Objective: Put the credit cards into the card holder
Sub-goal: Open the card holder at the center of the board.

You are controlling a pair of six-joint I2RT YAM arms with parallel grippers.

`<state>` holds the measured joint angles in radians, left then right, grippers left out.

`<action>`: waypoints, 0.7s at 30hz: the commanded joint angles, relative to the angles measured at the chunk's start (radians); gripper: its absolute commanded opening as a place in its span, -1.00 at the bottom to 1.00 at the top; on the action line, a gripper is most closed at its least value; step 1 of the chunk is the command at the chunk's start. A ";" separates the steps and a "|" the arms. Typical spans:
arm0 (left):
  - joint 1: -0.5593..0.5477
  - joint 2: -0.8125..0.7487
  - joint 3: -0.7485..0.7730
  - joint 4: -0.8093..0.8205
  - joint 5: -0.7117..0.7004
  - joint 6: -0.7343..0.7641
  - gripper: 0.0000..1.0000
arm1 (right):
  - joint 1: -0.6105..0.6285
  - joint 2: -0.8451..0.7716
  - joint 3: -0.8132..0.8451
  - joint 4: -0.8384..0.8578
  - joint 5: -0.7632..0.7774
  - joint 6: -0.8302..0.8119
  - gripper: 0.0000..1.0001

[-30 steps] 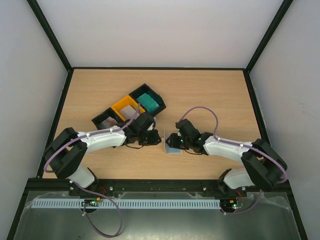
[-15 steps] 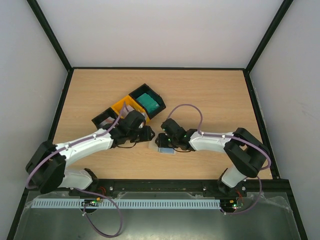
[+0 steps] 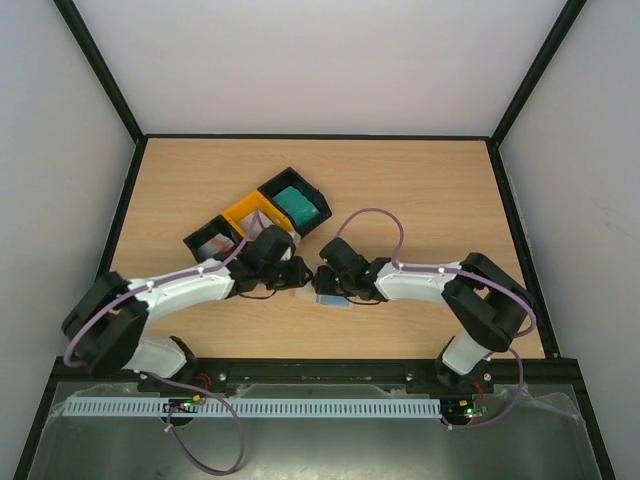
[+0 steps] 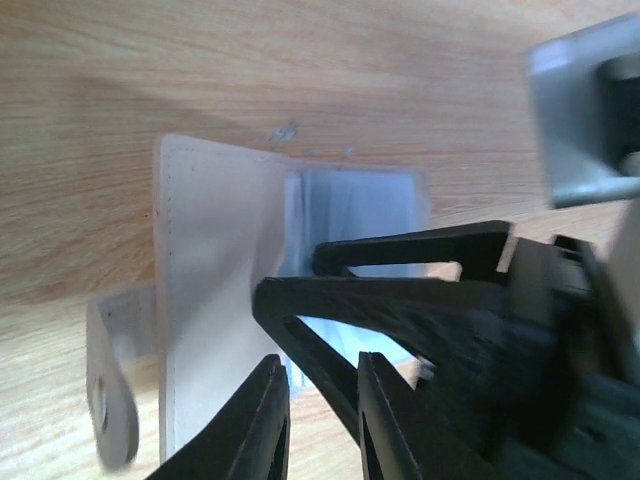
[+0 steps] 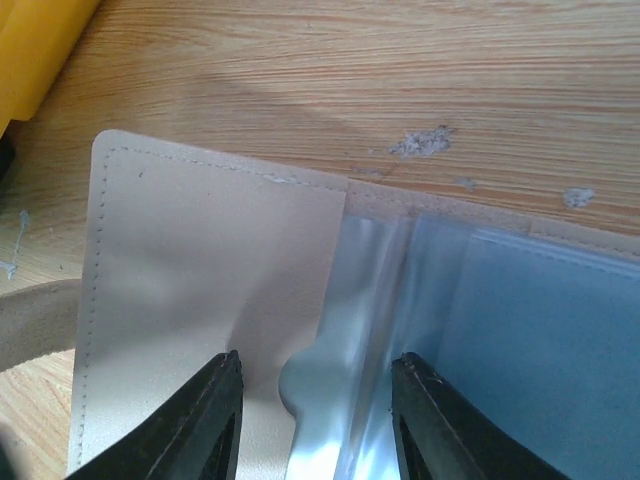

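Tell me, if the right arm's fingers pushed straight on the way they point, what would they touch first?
Most likely the open flat beige folding wallet: the right fingers straddle its flap edge and clear inner sleeve, with the wooden table underneath. How close they are is unclear.

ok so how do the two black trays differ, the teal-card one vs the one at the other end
The black tray with teal cards holds a plain teal stack; the other black tray holds red-and-white cards. The teal one sits farther back and to the right, the patterned one nearer and to the left. Both are black, open-topped and flank the yellow tray.
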<state>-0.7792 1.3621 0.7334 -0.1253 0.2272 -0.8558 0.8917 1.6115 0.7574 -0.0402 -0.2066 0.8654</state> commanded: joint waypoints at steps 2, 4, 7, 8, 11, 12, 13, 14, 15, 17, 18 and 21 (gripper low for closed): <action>0.006 0.116 -0.013 0.063 0.004 0.015 -0.60 | 0.006 -0.012 -0.036 -0.025 0.053 0.034 -0.18; 0.005 0.140 -0.004 0.027 -0.063 0.018 -0.62 | 0.006 -0.032 -0.049 -0.028 0.054 0.035 -0.18; 0.004 0.161 -0.017 0.056 -0.050 0.031 -0.63 | 0.007 -0.070 -0.069 -0.045 0.073 0.040 -0.19; 0.003 0.173 -0.021 0.076 -0.027 0.032 -0.62 | 0.006 -0.079 -0.073 -0.051 0.078 0.039 -0.19; -0.012 0.214 -0.020 0.099 -0.005 0.032 -0.61 | 0.007 -0.091 -0.077 -0.075 0.104 0.037 -0.18; -0.019 0.228 -0.019 0.101 -0.004 0.030 -0.61 | 0.006 -0.092 -0.076 -0.084 0.117 0.037 -0.18; -0.026 0.242 -0.017 0.104 -0.001 0.027 -0.60 | 0.006 -0.096 -0.079 -0.092 0.133 0.041 -0.18; -0.033 0.253 -0.017 0.105 -0.001 0.021 -0.60 | 0.006 -0.098 -0.079 -0.099 0.147 0.046 -0.18; -0.041 0.266 -0.017 0.105 -0.001 0.017 -0.61 | 0.007 -0.101 -0.081 -0.105 0.161 0.053 -0.17; -0.052 0.278 -0.020 0.103 -0.007 0.005 -0.61 | 0.006 -0.105 -0.080 -0.122 0.193 0.060 -0.16; -0.055 0.282 -0.024 0.104 -0.009 -0.003 -0.61 | 0.006 -0.106 -0.077 -0.130 0.208 0.062 -0.14; -0.064 0.287 -0.036 0.121 -0.003 -0.024 -0.62 | 0.006 -0.108 -0.065 -0.167 0.247 0.057 -0.10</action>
<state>-0.8272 1.6207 0.7246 0.0055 0.2134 -0.8505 0.8917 1.5253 0.6941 -0.1097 -0.0689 0.9108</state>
